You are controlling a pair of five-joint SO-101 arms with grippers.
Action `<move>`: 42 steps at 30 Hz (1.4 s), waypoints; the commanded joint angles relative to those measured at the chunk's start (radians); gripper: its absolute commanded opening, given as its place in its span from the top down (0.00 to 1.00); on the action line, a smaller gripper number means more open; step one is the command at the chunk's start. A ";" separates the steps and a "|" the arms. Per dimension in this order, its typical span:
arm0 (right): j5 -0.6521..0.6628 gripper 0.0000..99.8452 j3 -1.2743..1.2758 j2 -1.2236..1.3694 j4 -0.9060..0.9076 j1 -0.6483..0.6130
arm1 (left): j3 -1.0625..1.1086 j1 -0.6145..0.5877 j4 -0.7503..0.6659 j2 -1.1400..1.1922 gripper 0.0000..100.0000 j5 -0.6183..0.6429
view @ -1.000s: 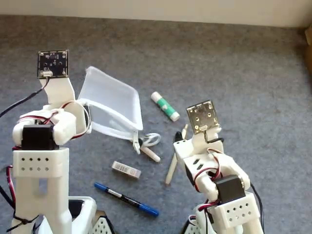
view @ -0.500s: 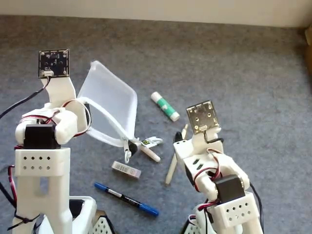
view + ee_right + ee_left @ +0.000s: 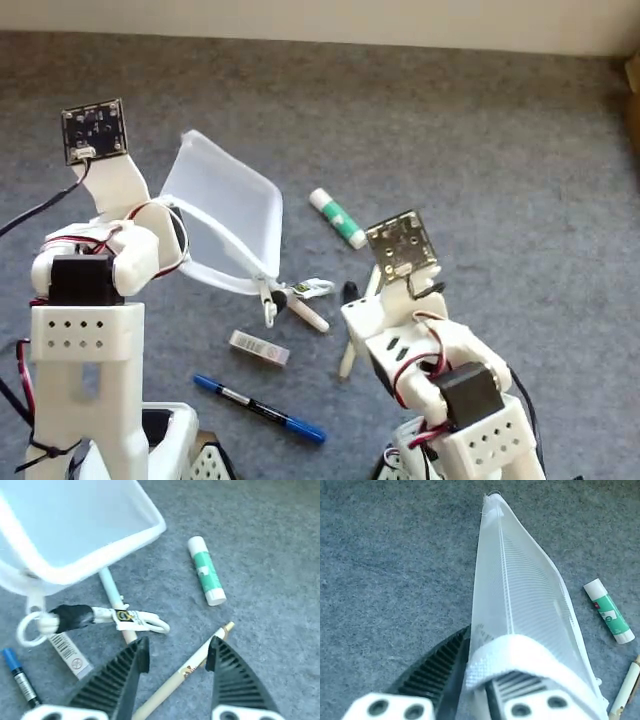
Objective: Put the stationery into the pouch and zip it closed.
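Note:
My left gripper [image 3: 173,214] is shut on one end of the translucent white pouch [image 3: 226,208], holding it tilted up off the carpet; the mesh pouch [image 3: 520,595] runs away from the closed fingers. Its zip pull with a black tag [image 3: 284,293] hangs at the low end. My right gripper [image 3: 178,650] is part open well above the cream pen [image 3: 186,672], which lies on the carpet. On the carpet lie a green glue stick [image 3: 337,218], a white pen [image 3: 308,316], a small barcoded eraser [image 3: 259,347] and a blue pen [image 3: 260,408].
Grey carpet [image 3: 480,130] covers the whole floor, open at the back and right. The pouch's open mouth [image 3: 75,525] faces the right gripper, with the zip pull [image 3: 75,616] and eraser [image 3: 70,655] close beneath it.
The left arm has tilted the pouch up, and its zip end swung left and down. The right arm has shifted left toward the cream pen.

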 commanded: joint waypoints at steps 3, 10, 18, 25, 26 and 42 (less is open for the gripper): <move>-0.006 0.73 -0.136 -0.021 0.022 -0.196 | -0.022 -0.010 -0.018 0.001 0.99 0.025; 0.120 0.66 -0.139 -0.015 -0.019 -0.415 | -0.018 -0.010 -0.018 0.001 0.99 0.023; 0.118 0.66 0.016 -0.013 -0.254 -0.487 | -0.018 -0.007 -0.018 0.001 0.99 0.021; 0.118 0.66 0.163 -0.013 -0.433 -0.475 | -0.016 -0.007 -0.015 0.001 0.99 0.021; 0.118 0.66 0.180 -0.013 -0.450 -0.467 | -0.016 -0.007 -0.014 0.001 0.99 0.021; 0.063 0.91 0.239 -0.015 -0.498 -0.371 | -0.013 -0.007 -0.012 0.001 0.99 0.018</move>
